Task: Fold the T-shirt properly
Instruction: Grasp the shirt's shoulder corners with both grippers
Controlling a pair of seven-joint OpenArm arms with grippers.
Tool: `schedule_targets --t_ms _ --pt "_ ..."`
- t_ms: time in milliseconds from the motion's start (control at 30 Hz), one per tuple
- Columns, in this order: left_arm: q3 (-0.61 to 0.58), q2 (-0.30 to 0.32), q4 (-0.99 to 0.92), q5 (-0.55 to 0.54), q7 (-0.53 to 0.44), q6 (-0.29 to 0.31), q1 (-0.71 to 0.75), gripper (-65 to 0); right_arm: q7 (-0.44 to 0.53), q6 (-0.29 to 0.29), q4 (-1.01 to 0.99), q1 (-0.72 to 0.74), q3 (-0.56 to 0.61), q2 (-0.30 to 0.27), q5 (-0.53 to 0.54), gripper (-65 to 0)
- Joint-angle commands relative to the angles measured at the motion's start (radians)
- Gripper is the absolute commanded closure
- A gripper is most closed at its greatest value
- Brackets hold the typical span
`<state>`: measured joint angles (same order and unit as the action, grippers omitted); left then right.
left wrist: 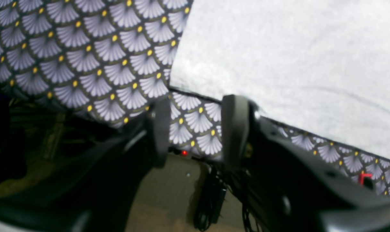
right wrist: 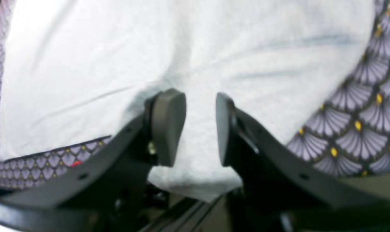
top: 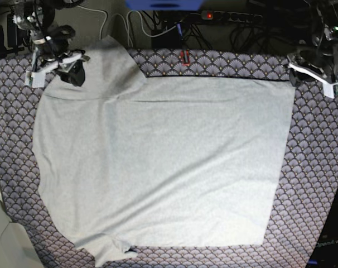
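The left gripper (left wrist: 195, 129) is hanging with its fingers (left wrist: 235, 125) parted and nothing between them; through the gap only the patterned cloth (left wrist: 85, 58) is showing, and the pale corner of the T-shirt (left wrist: 294, 64) is lying just beside it, untouched. The right gripper (right wrist: 199, 129) is likewise standing with jaws apart, hovering over a sleeve of the shirt whose edge is drooping off the table's far side; the fabric is running under the gap, but no pad is pinching it as far as can be seen. In the base view the left gripper (top: 314, 75) is sitting at the far right corner and the right gripper (top: 60, 64) at the far left, over the sleeve. The T-shirt (top: 163, 162) is lying spread flat across the patterned cloth (top: 319, 184), plain side up, with one sleeve far left and another poking out near left. Judging from this, the spreading is looking done while no fold is showing yet: sleeves and body are all waiting to be folded.
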<state>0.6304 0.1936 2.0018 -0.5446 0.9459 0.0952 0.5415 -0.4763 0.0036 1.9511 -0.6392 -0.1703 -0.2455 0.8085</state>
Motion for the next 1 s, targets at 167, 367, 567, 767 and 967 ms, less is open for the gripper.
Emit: schedule_targets --t_ms 167,367,567,767,967 --pt "0.006 0.01 0.014 -0.007 -0.011 0.002 -0.018 -25.2 -0.045 0.005 -0.072 0.045 -0.067 -0.004 0.107 -21.4" --pt "0.006 0.011 0.014 -0.007 -0.011 0.002 -0.018 -25.2 -0.045 0.032 -0.138 0.043 -0.073 -0.004 0.107 -21.4" --pt "0.006 0.011 0.014 -0.007 -0.011 0.002 -0.018 -25.2 -0.045 0.08 -0.213 0.038 -0.104 -0.002 0.107 -21.3" --pt "0.006 0.01 0.014 -0.007 -0.011 0.002 -0.014 -25.2 -0.046 0.131 -0.23 0.026 -0.139 -0.001 0.107 -21.3" --pt "0.007 0.01 0.014 -0.007 -0.011 0.002 -0.01 -25.2 -0.046 0.132 -0.233 0.015 -0.131 0.013 0.107 -21.3"
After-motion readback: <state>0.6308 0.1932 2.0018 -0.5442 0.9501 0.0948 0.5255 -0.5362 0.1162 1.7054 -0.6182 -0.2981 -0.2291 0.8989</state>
